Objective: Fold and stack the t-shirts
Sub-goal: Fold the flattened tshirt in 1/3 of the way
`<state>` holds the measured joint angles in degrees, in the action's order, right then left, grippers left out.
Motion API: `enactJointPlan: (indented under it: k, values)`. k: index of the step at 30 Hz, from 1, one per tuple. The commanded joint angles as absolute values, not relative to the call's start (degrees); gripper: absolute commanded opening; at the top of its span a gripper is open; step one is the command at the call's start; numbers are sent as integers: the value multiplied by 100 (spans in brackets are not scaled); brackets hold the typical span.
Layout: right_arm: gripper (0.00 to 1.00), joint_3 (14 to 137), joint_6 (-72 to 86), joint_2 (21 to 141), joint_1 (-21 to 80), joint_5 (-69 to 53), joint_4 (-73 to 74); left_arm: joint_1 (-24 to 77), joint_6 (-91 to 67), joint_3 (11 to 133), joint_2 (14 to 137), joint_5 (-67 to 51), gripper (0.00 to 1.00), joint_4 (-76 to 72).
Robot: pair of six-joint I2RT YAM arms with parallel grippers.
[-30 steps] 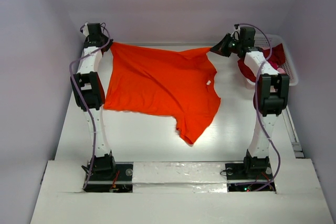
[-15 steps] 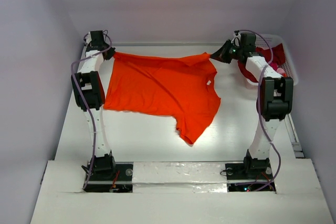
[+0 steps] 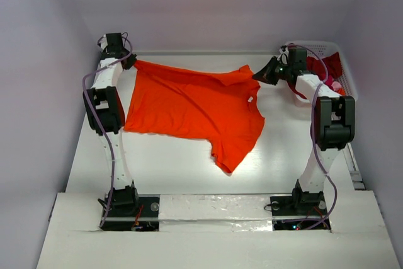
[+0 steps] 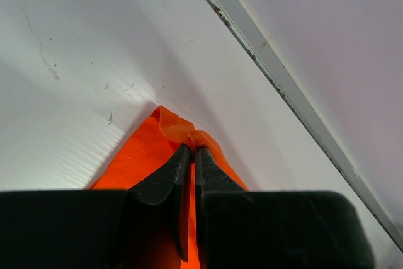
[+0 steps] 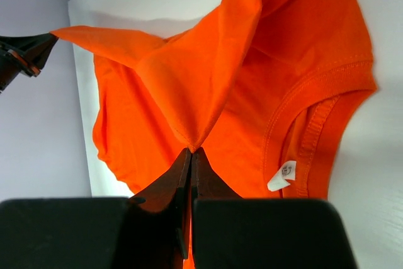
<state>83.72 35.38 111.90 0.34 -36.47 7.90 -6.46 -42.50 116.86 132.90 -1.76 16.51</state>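
Observation:
A bright orange t-shirt (image 3: 195, 106) lies spread across the middle of the table, collar and white tag at the right. My left gripper (image 3: 133, 62) is shut on its far-left corner (image 4: 189, 138), close to the back edge. My right gripper (image 3: 255, 75) is shut on a far-right corner (image 5: 194, 146), held a little above the table so the cloth hangs in a fold between both grips. A dark red t-shirt (image 3: 332, 66) and a pink one (image 3: 337, 84) lie bunched in the basket at the far right.
A white lattice basket (image 3: 350, 83) stands at the back right, beside the right arm. The back wall and a metal table rim (image 4: 277, 77) run just behind the left gripper. Side walls close in on both sides.
Both grippers have kept their hold. The right gripper has come down and slightly toward the front, and the far edge of the orange shirt now sags more between the two.

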Motion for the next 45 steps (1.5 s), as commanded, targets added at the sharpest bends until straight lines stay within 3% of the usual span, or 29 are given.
enactJointPlan:
  k: [1,23,45]
  values:
    - [0,8306,3498,10837,-9,-3727,448,-650,-4166,11821,12779,-53,0,1731]
    - [0,7937,3560,10626,-9,-3744,369,-545,-4104,10785,12076,114,0,1854]
    - [0,7348,3630,10573,-9,-3709,123,-439,-4025,10617,12217,272,0,2021]
